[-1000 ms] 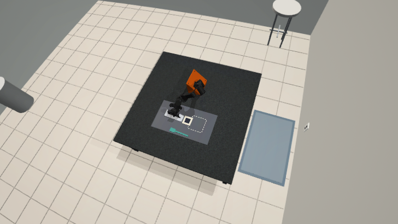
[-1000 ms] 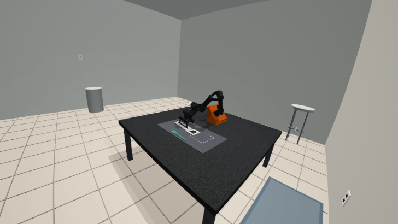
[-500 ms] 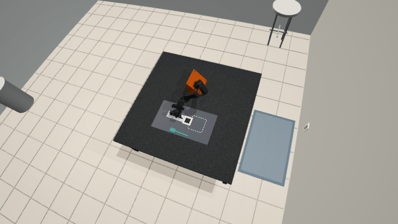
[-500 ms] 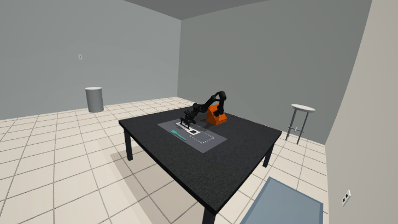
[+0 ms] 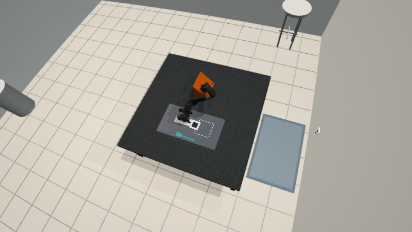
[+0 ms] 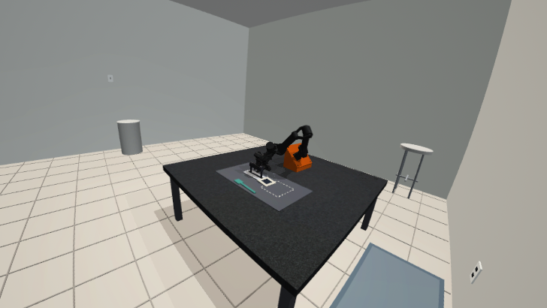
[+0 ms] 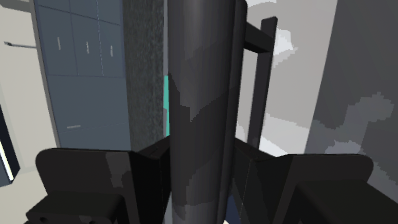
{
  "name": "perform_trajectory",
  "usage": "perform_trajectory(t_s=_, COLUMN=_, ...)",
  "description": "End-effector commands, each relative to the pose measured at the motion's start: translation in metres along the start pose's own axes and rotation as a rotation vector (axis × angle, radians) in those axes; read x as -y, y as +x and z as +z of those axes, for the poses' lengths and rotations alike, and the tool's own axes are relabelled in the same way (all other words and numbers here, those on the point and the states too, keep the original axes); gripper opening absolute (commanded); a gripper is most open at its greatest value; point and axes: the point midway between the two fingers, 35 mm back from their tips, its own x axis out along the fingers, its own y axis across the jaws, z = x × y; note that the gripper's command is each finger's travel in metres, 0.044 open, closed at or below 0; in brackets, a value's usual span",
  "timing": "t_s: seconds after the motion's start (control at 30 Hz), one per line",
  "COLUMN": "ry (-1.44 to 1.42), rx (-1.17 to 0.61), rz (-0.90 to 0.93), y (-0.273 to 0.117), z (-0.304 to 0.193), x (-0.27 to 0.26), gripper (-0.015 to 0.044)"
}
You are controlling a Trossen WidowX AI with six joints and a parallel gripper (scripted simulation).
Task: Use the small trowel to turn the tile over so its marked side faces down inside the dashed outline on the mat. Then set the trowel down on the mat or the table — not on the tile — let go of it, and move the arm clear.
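Note:
The square tile (image 5: 194,124) (image 6: 267,181) has a cream border and a dark centre facing up. It looks flat, across the left side of the dashed outline (image 5: 209,136) (image 6: 279,196) on the grey mat (image 5: 218,129) (image 6: 300,193). My gripper (image 5: 183,117) (image 6: 256,170) (image 7: 201,136) is shut on the trowel's thick dark handle (image 7: 202,75), left of the tile. A pale flat piece (image 5: 176,120) (image 6: 246,172) lies low under the gripper and reaches toward the tile's left edge. Whether it is blade or rest, and whether it touches the tile, I cannot tell.
A teal spatula (image 5: 178,134) (image 6: 239,180) lies on the mat, on the side away from the arm's base. The orange base block (image 5: 198,82) (image 6: 292,162) stands behind the mat on the black table (image 5: 245,95) (image 6: 336,183).

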Motion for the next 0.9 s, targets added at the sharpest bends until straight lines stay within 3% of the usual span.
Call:
perform_trajectory(t_s=0.0, ry=0.037, rx=-0.028, rz=0.020, y=-0.006, z=0.004, x=-0.011, gripper=0.0000)
perform_trajectory(t_s=0.87, ry=0.040, rx=-0.030, rz=0.019, y=-0.033, z=-0.037, x=-0.043, gripper=0.0000)
